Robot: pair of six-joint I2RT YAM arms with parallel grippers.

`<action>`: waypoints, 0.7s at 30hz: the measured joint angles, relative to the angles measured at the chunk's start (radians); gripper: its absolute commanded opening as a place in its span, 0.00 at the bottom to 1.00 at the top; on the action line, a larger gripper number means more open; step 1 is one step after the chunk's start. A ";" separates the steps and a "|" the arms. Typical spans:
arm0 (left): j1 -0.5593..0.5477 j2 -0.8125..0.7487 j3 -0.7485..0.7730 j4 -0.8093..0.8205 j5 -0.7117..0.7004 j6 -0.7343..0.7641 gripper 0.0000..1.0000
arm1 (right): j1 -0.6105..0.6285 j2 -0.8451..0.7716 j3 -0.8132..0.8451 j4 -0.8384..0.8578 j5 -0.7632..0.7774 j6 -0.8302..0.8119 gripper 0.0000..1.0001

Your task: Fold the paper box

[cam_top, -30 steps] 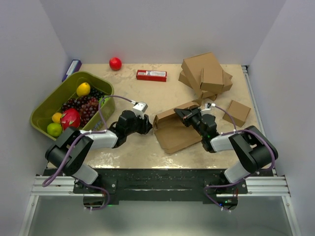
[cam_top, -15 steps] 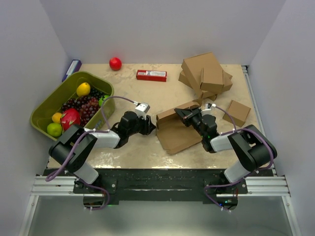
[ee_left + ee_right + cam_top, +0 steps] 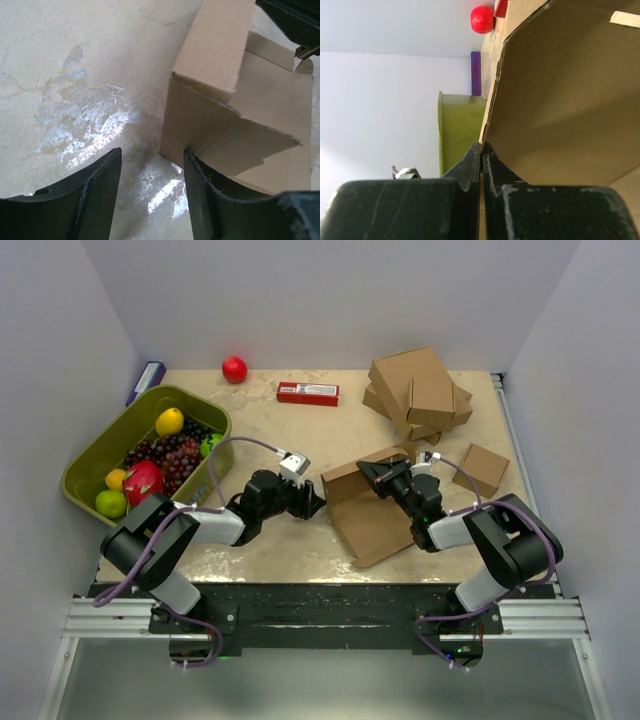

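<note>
The paper box (image 3: 378,522) is a brown cardboard sheet, partly folded, lying mid-table with one side wall standing. My right gripper (image 3: 374,474) is shut on the upper edge of that raised wall; in the right wrist view its gripper (image 3: 481,149) pinches the thin cardboard (image 3: 560,100) edge. At the box's left corner my left gripper (image 3: 316,504) stands open. In the left wrist view the left gripper (image 3: 152,172) holds nothing, and its right finger (image 3: 210,200) rests against the box's corner wall (image 3: 200,125).
A green basket (image 3: 180,392) of fruit stands at the left, a purple object (image 3: 146,380) behind it. A red ball (image 3: 234,369) and a red pack (image 3: 307,393) lie at the back. Stacked cardboard boxes (image 3: 418,390) and a small box (image 3: 481,468) sit at the right.
My left gripper has slid right to the box's corner and opened wider. The box has shifted right, its flat panel swinging toward the table's front. The right gripper keeps its grip.
</note>
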 measured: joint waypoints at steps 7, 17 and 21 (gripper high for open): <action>-0.005 0.000 0.000 0.043 0.034 0.024 0.61 | 0.000 0.000 -0.003 -0.005 0.003 0.000 0.00; -0.009 0.034 0.000 0.134 0.073 0.000 0.67 | -0.003 0.000 -0.005 -0.013 0.008 0.000 0.00; -0.009 0.076 0.000 0.196 0.086 -0.030 0.70 | -0.008 0.000 -0.006 -0.014 0.013 0.000 0.00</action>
